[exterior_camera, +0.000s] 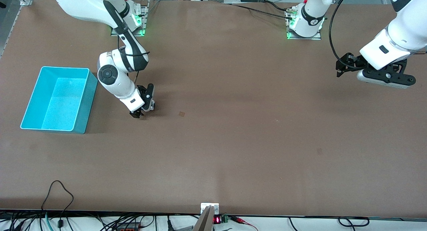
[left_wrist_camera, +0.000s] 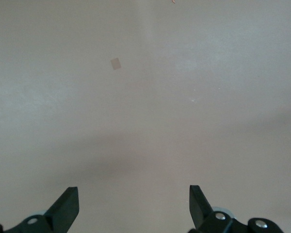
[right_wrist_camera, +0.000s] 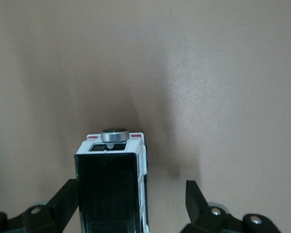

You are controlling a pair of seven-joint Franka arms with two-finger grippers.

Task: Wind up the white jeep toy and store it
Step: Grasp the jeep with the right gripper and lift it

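Fingers of the right claw (right_wrist_camera: pixel 131 206) stand wide apart on either side of the white jeep toy (right_wrist_camera: pixel 114 182); one finger (right_wrist_camera: pixel 63 201) looks to be against the toy's flank, the other stands clear with bare desk showing between, so nothing is clamped. In the front view this claw (exterior_camera: pixel 141 109) is down at the desk (exterior_camera: pixel 233 141), just beside the cyan bin (exterior_camera: pixel 81 107) on the side toward the left arm's end, and the arm's own wrist covers almost all of the toy there. Left claw (left_wrist_camera: pixel 133 206) waits in the air over its own end of the desk, fully spread and empty, with only bare desk and a small pale patch (left_wrist_camera: pixel 116 63) beneath. The toy's lower part is cut off in the right wrist view; its wheels cannot be made out.
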